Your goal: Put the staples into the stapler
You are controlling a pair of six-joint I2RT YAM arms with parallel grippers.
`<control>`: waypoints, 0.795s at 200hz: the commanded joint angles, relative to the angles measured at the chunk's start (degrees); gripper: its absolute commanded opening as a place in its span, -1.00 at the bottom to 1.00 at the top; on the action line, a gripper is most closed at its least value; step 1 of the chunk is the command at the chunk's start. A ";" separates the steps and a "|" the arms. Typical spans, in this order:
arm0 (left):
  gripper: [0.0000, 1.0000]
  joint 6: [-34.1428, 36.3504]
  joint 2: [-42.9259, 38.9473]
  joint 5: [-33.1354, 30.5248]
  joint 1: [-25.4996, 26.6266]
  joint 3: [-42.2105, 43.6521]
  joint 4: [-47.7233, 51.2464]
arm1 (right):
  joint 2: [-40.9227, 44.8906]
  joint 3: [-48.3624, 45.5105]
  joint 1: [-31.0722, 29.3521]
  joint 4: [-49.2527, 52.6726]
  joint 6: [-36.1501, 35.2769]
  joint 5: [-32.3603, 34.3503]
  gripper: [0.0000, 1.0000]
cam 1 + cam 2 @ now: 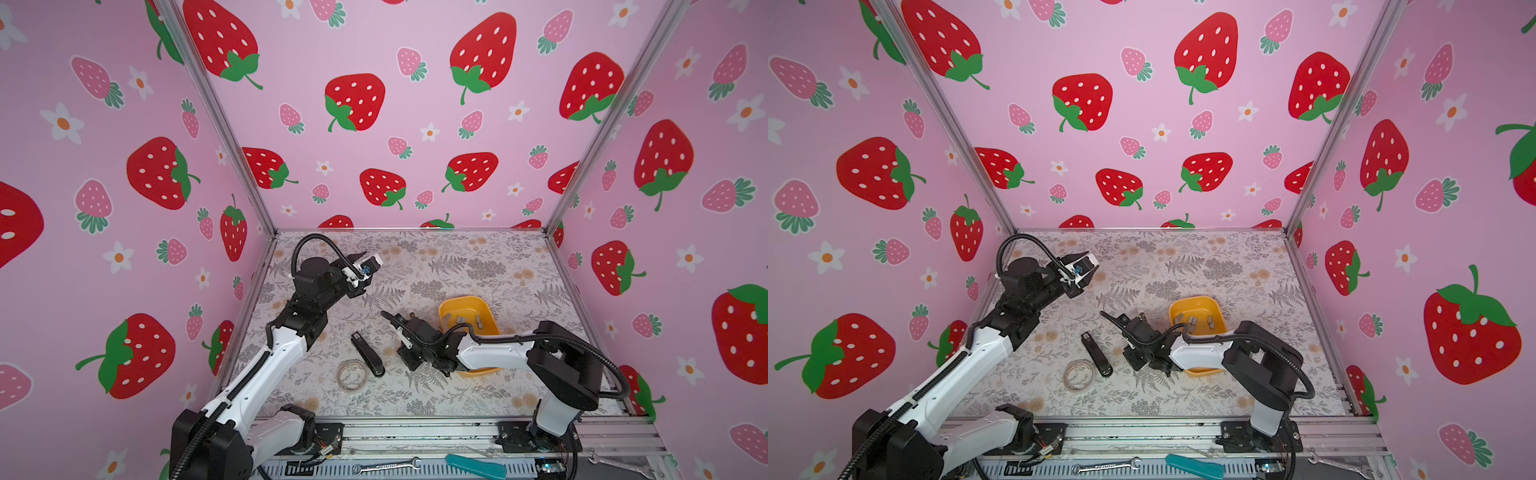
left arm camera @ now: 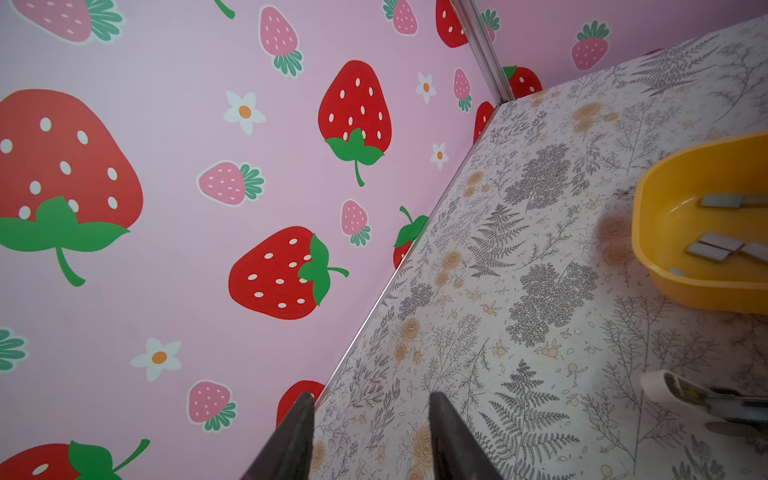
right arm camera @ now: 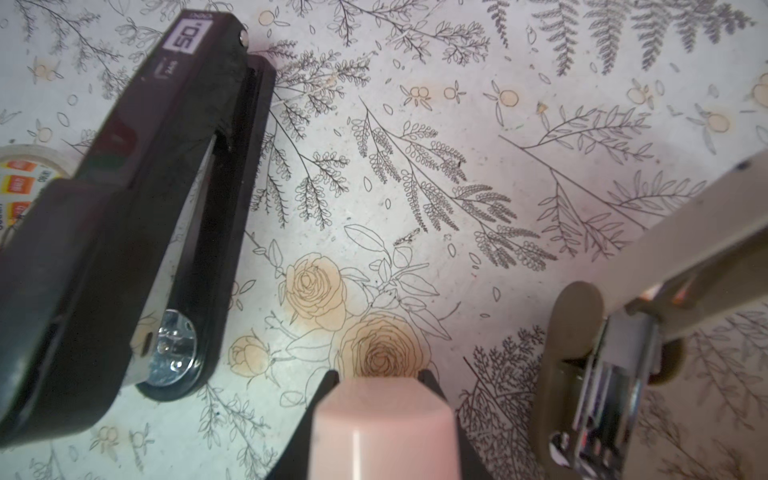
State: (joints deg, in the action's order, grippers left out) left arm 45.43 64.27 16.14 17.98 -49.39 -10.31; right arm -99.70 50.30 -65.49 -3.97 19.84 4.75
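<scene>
**Q:** As the right arm reaches low over the floral-printed worktop point(image 1: 478, 266), what is the right end effector point(image 3: 379, 374) doing?

**A:** It is gripping a pale pink faceted plastic piece point(image 3: 384, 428). The piece fills the gap between the two dark fingers and touches both. I cannot tell from the right wrist view what the piece belongs to.

**Q:** Where are the staples?

**A:** The short flat grey metal staple strips point(image 1: 461, 319) lie loose in a shallow yellow plastic tray point(image 1: 461, 300). In both top views the tray sits just behind the right end effector, partly under that forearm.

**Q:** What else lies close to those fingers?

**A:** A long black stapler point(image 1: 368, 353) lies on the worktop just beside the right end effector, on the left arm's side. A clear roll of tape point(image 1: 352, 375) sits just beside the stapler's near end. On the other side of the fingers, a small beige stapler point(image 3: 582, 332) is swung open, showing its shiny metal channel.

**Q:** And the left end effector point(image 2: 370, 397)?

**A:** It is raised over the far left part of the worktop, well apart from the tray. Its fingers are spread, and only wall and worktop show between them. In the left wrist view the tray point(image 2: 648, 208), the strips point(image 2: 715, 247) and the beige stapler point(image 2: 681, 395) all lie off to one side of it.
</scene>
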 commanded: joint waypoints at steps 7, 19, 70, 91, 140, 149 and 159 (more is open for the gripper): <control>-0.06 0.90 0.14 1.47 -0.22 -1.36 -0.10 | -0.50 0.33 -0.16 -0.87 0.81 1.13 -0.15; -0.05 0.98 0.10 1.60 -0.23 -1.35 -0.08 | -0.37 0.15 -0.16 -1.15 0.82 1.13 -0.03; -0.06 1.00 0.14 1.96 -0.22 -1.25 -0.24 | 1.63 -0.77 -0.22 -1.75 1.73 3.49 0.22; -0.05 0.59 0.15 2.22 -0.23 -1.36 -0.66 | 4.77 -1.41 -0.33 -1.02 2.27 5.05 0.24; 0.00 -16.50 1.05 0.14 1.81 -1.62 -11.72 | 16.90 -1.93 -3.01 7.39 5.89 14.18 0.30; 0.00 -15.42 0.51 -1.20 3.52 -1.78 -11.21 | 20.22 -2.56 -3.65 8.64 7.18 14.97 0.31; 0.02 -12.99 -0.16 -3.05 5.41 -1.48 -10.26 | 24.52 -3.51 -4.40 9.71 8.87 15.10 0.32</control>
State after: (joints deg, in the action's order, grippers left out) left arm 34.41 65.43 15.84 19.64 -49.36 -17.34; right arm -82.78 48.73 -68.18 0.16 23.77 15.22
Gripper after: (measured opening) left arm 0.502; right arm 0.655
